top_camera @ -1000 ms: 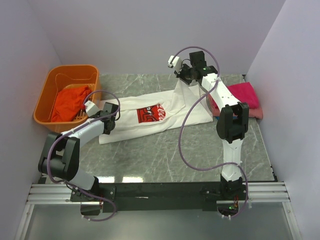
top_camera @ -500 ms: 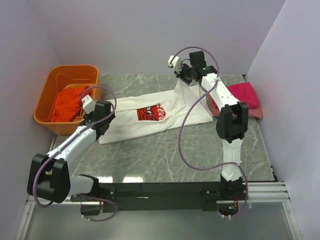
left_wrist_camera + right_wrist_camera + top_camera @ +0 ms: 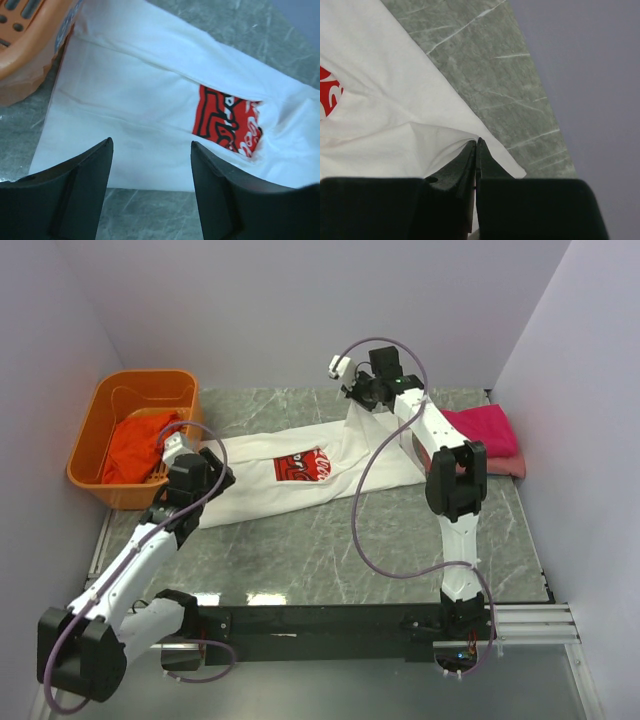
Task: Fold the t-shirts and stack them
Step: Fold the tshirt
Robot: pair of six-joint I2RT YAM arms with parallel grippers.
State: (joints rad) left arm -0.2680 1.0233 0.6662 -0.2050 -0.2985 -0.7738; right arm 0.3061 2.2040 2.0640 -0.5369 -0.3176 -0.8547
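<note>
The white t-shirt (image 3: pixel 260 488) with the red print (image 3: pixel 302 466) lies stretched across the table's middle. My right gripper (image 3: pixel 362 398) is shut on its far right edge and lifts that cloth (image 3: pixel 420 145) off the table. My left gripper (image 3: pixel 205 478) is open and empty above the shirt's left end; in the left wrist view the shirt (image 3: pixel 130 125) lies flat ahead of the fingertips (image 3: pixel 102 150). An orange-red t-shirt (image 3: pixel 135 445) sits in the orange basket (image 3: pixel 110 395). A folded magenta t-shirt (image 3: pixel 490 430) rests on a pink one (image 3: pixel 510 468) at the right.
The basket stands at the far left against the wall, its corner (image 3: pixel 25 50) close to the shirt's left end. Grey walls close in the table on three sides. The marble table (image 3: pixel 330 540) shows bare in front of the shirt.
My left arm has pulled back toward the near left, its gripper rising over the shirt's left end. My right gripper has moved slightly left with the cloth still held.
</note>
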